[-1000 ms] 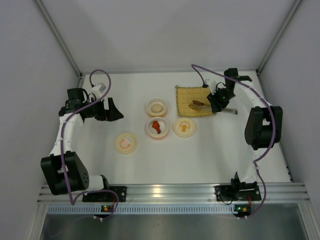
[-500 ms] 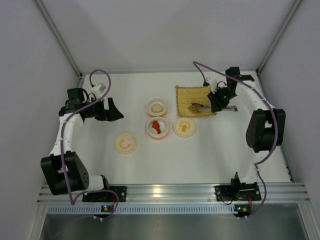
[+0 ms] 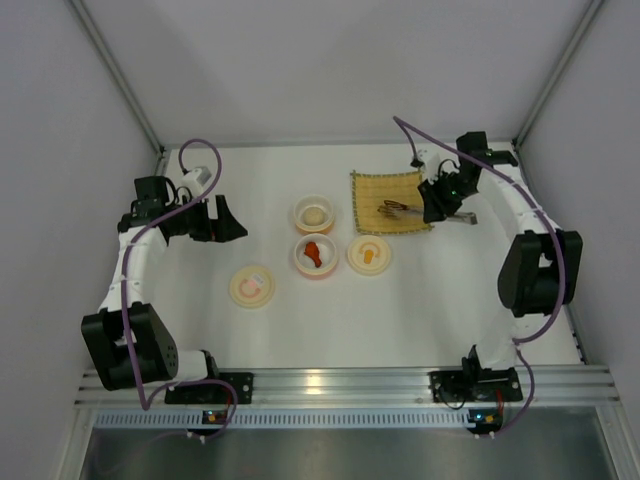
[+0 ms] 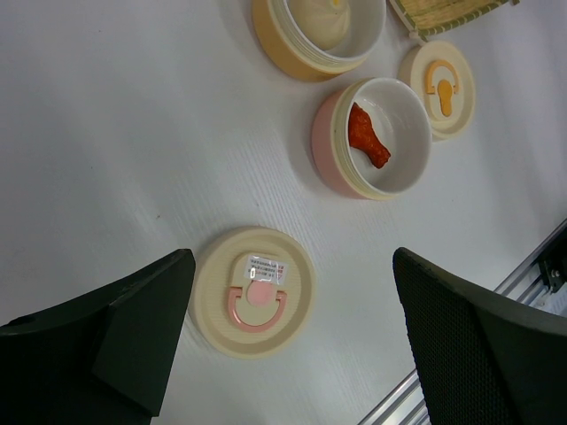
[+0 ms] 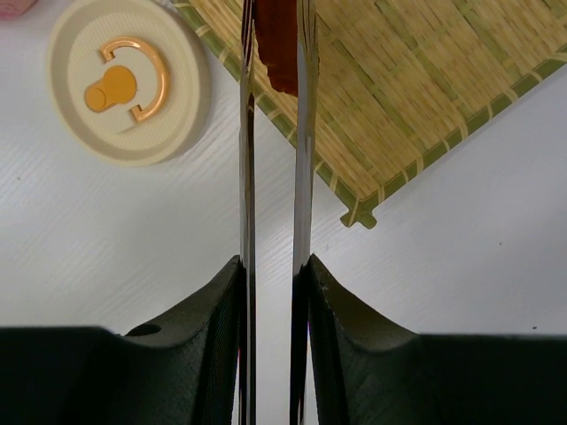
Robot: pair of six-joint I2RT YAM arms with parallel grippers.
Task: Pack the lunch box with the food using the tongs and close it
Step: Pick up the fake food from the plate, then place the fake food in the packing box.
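Sausage (image 5: 276, 44) lies between tongs (image 5: 304, 159) gripped by right tool (image 5: 275, 270).

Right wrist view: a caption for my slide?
Right gripper shut on the tongs, a red food piece between their arms over the yellow mat.

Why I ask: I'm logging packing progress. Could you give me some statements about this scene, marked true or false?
1. The right gripper is shut on the tongs. True.
2. The left gripper holds a lid. False: it is open and empty.
3. The pink bowl holds a red-orange piece. True.
4. Both bowls have lids on. False: the pink-handled lid and the orange-handled lid lie on the table.
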